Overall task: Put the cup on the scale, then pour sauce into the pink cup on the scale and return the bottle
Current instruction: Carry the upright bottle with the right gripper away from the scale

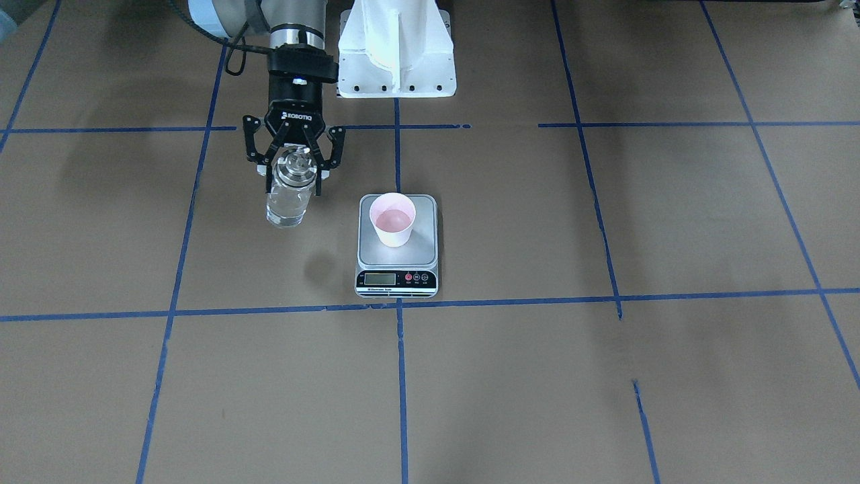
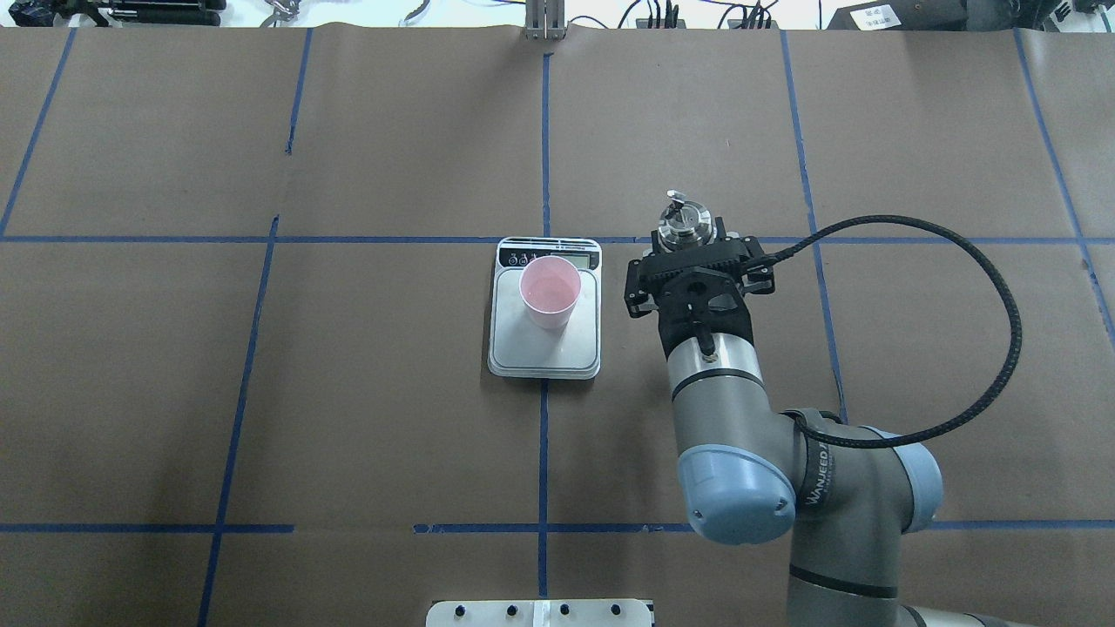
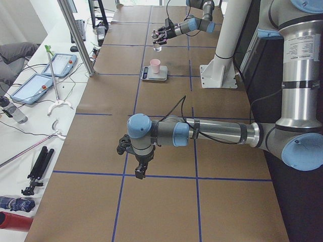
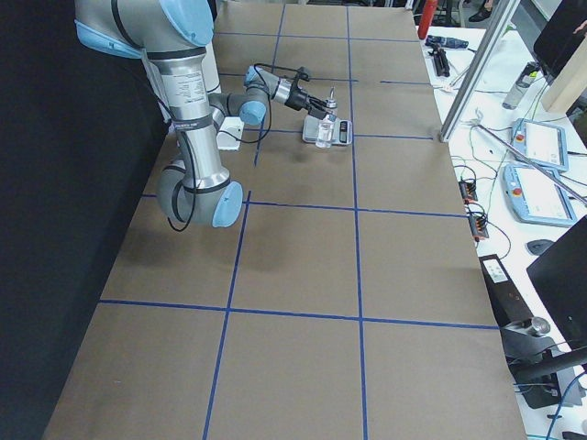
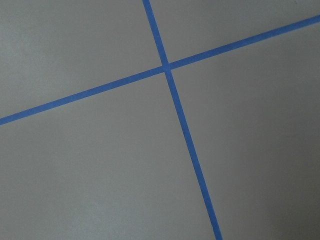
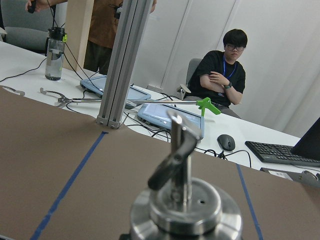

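Left-side view, foreground: the left arm (image 3: pixel 212 133) reaches low across the brown tabletop (image 1: pixel 605 390), with the left jaws pointing down close to the blue tape lines (image 5: pixel 170 85). The left jaws are wide apart; the left wrist view shows only a tape crossing. Front-facing view, just left of centre: the scale (image 1: pixel 396 277) lies flat with its display strip toward the bottom of the frame. The cup (image 1: pixel 392 220) stands upright on the scale's platform, in the platform's upper part as framed; whether it holds liquid cannot be told. Left of the scale and a little higher in the frame, clear of it, is the bottle (image 1: pixel 290 195). It is upright and held above the tabletop, and its shadow falls separately at lower right. The clear sauce (image 1: pixel 286 208) shows through the glass. The right jaws are clamped on the bottle just under its pourer cap (image 2: pixel 685 224), and the right arm (image 2: pixel 723 392) enters from the upper left. At top centre stands the white base (image 1: pixel 396 47). Right wrist view, background: beyond the tabletop's far edge a person (image 6: pixel 222 75) sits with arms folded.
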You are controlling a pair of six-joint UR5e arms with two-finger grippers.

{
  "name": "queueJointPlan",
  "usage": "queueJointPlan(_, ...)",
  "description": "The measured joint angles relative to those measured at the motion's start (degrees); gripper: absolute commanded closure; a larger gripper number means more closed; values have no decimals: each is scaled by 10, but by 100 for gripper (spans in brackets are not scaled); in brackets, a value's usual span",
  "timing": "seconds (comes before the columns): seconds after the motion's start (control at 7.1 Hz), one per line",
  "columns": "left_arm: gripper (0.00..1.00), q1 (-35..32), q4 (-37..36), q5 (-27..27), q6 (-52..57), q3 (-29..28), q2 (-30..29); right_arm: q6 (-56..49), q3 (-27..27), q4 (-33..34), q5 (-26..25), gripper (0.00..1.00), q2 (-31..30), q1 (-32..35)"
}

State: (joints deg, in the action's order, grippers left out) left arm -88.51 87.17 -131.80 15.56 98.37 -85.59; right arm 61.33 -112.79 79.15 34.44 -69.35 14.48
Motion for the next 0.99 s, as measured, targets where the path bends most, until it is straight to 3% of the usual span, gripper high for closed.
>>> queueJointPlan(0.56, 0, 0, -1, 0, 0, -6, 3, 32, -13, -150, 12, 100, -115, 3)
queueJointPlan(0.99, 0, 0, -2, 0, 0, -3, 3, 27, 3, -268, 12, 100, -165, 8)
